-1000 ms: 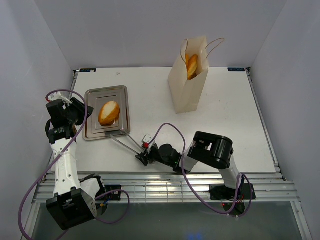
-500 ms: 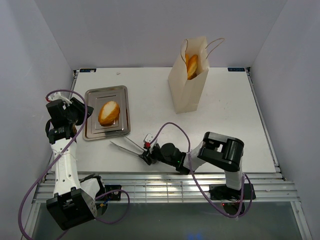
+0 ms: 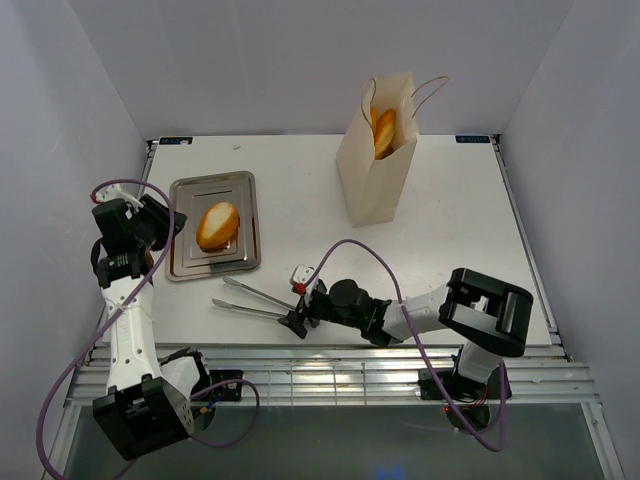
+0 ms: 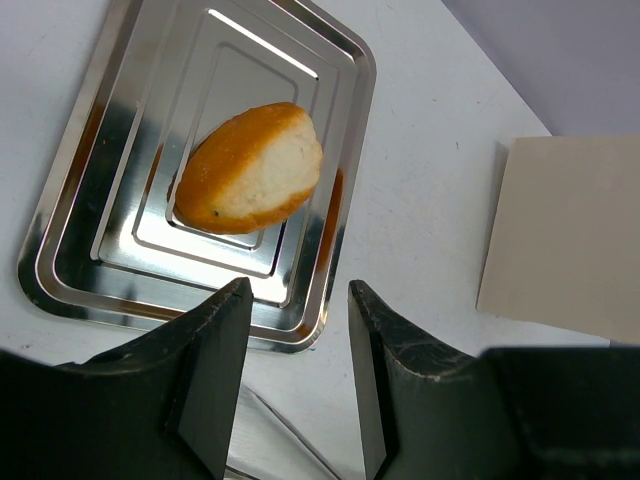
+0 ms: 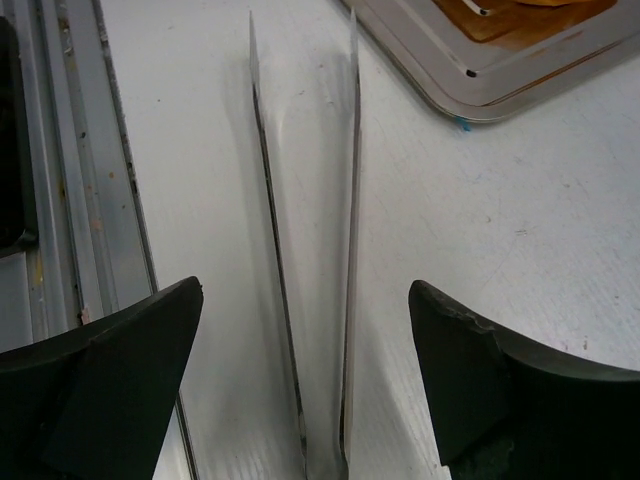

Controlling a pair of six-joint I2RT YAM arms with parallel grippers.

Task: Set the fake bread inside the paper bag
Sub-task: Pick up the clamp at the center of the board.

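Right gripper [image 5: 305,300] wide, I am straddling the flat-lying tongs [image 5: 354,200]; left gripper [image 4: 297,295], half-parted and empty, is hovering, seemingly watching the fake bread [image 3: 218,226] at eleven o'clock.

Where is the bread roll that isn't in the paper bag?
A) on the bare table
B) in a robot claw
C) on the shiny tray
C: the roll lies in the middle of the tray, and no claw touches it.

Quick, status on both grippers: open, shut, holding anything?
Left gripper: open, holding nothing.
Right gripper: wide open, holding nothing; the tongs lie ungripped between its fingers.
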